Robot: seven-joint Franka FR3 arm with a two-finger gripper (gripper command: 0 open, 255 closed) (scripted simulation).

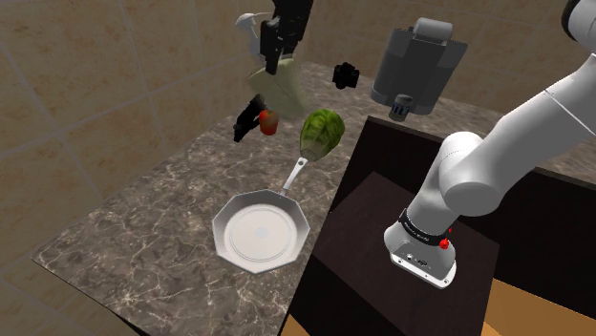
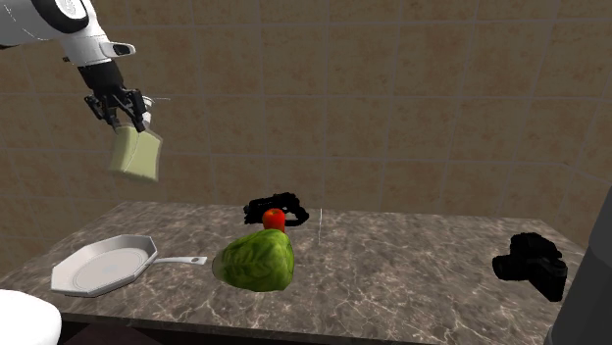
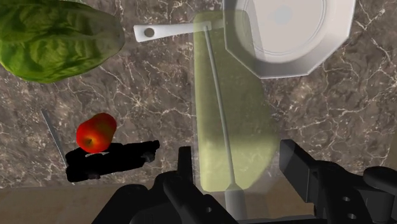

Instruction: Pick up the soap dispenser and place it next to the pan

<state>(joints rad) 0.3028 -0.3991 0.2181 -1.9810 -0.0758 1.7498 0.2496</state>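
One tool [image 2: 126, 108], all black, clenched on the pump end of one soap dispenser [image 2: 135, 155], pale green and see-through. Dispenser carried high above the pan [image 2: 103, 265], off the worktop [image 2: 392, 265], judged so as to clear the lettuce [image 2: 257, 261] beside the pan's handle. Long axis near upright, slightly tilted; pump end up, base pointing down toward the pan.
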